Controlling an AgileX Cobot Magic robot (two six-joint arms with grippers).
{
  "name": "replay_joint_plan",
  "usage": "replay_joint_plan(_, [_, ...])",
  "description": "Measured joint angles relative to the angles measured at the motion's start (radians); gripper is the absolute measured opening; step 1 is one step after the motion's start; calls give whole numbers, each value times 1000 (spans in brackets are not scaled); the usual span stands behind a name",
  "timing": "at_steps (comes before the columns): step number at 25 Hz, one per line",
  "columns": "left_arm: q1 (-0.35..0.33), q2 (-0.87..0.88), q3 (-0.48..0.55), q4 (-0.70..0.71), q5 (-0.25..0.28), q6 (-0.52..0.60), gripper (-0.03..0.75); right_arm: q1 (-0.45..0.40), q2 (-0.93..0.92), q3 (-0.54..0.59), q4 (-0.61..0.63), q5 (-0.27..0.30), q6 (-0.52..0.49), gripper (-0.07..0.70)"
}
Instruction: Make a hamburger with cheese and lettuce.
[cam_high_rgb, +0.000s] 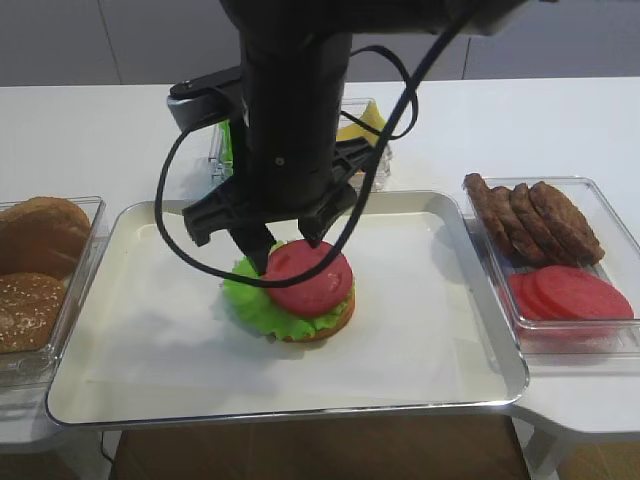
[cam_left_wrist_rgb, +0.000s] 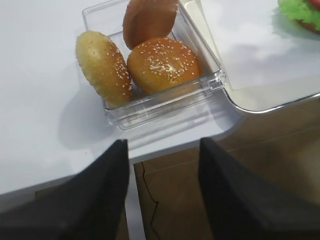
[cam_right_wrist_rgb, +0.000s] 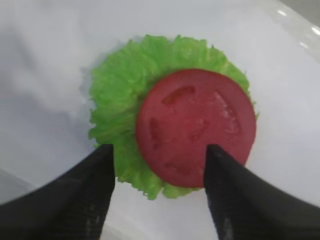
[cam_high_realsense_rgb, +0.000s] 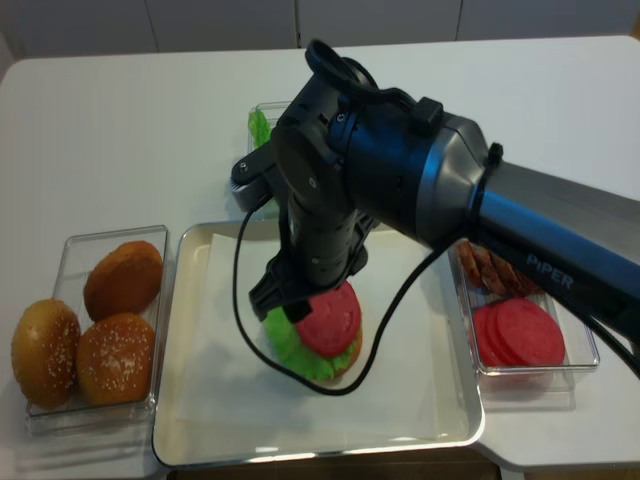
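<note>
The hamburger (cam_high_rgb: 300, 318) sits mid-tray: a tan bun base, a ruffled lettuce leaf (cam_high_rgb: 250, 300) and a red tomato slice (cam_high_rgb: 308, 277) on top. My right gripper (cam_high_rgb: 283, 245) hangs just above it, open and empty. In the right wrist view its jaws (cam_right_wrist_rgb: 161, 150) stand wide apart over the near edge of the tomato (cam_right_wrist_rgb: 195, 125) and lettuce (cam_right_wrist_rgb: 117, 95). Cheese slices (cam_high_rgb: 365, 122) lie in a clear box behind the arm. My left gripper (cam_left_wrist_rgb: 162, 145) is open and empty over the table's front edge. The hamburger's edge shows in the left wrist view (cam_left_wrist_rgb: 300, 10).
The metal tray (cam_high_rgb: 150, 380) is lined with white paper. A clear box of seeded buns (cam_high_rgb: 40, 270) stands left of it and also shows in the left wrist view (cam_left_wrist_rgb: 150, 65). A box with meat patties (cam_high_rgb: 535, 215) and tomato slices (cam_high_rgb: 565, 292) stands right. Spare lettuce (cam_high_realsense_rgb: 258, 128) is behind.
</note>
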Motion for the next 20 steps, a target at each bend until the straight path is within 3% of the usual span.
replay_joint_plan(10, [0, 0, 0, 0, 0, 0, 342, 0, 0, 0, 69, 68, 0, 447])
replay_joint_plan(20, [0, 0, 0, 8, 0, -23, 342, 0, -22, -58, 46, 78, -11, 447])
